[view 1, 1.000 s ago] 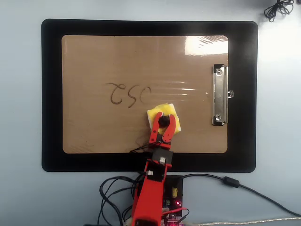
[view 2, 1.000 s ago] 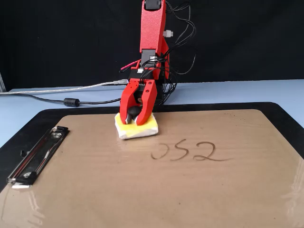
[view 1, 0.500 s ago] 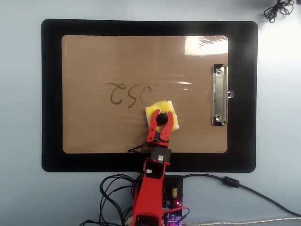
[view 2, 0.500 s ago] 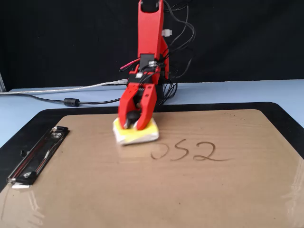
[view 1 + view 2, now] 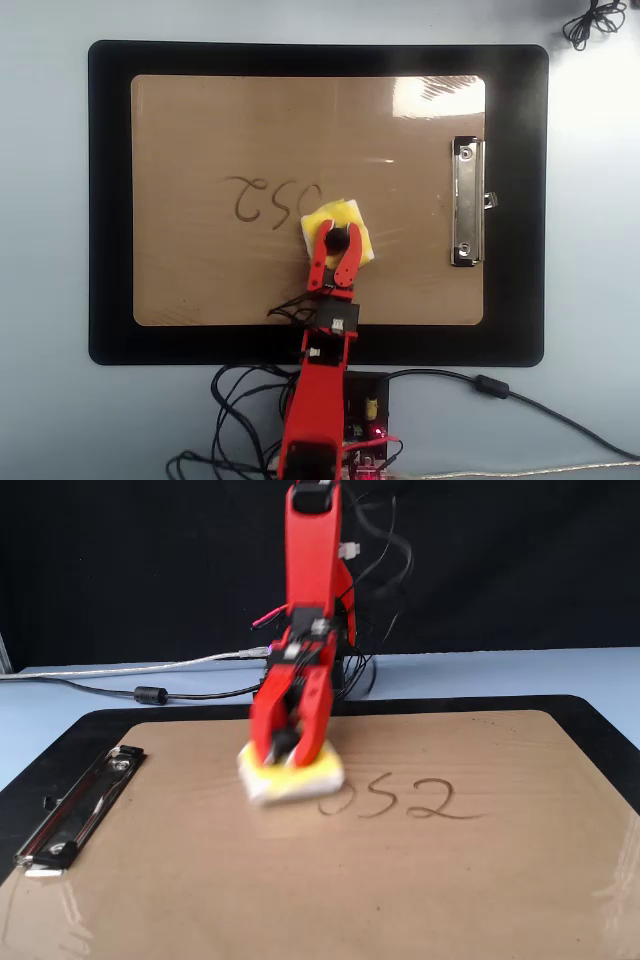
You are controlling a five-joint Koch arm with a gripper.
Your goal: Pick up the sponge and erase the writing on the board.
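Note:
The brown board (image 5: 200, 270) (image 5: 300, 880) lies on a black mat (image 5: 110, 200), its silver clip (image 5: 466, 202) (image 5: 75, 810) at the right in the overhead view. My red gripper (image 5: 338, 240) (image 5: 285, 748) is shut on the black knob of the yellow sponge (image 5: 350, 215) (image 5: 300, 778) and presses it flat on the board. The sponge sits at the right end of the writing (image 5: 265, 198) in the overhead view. Only "OS2" (image 5: 410, 800) shows in the fixed view; the first letter is under the sponge or gone.
The arm's base with its circuit board (image 5: 365, 425) and loose black cables (image 5: 240, 400) stands at the near edge of the mat in the overhead view. A black cable (image 5: 595, 20) lies at the top right corner. The table around is pale blue.

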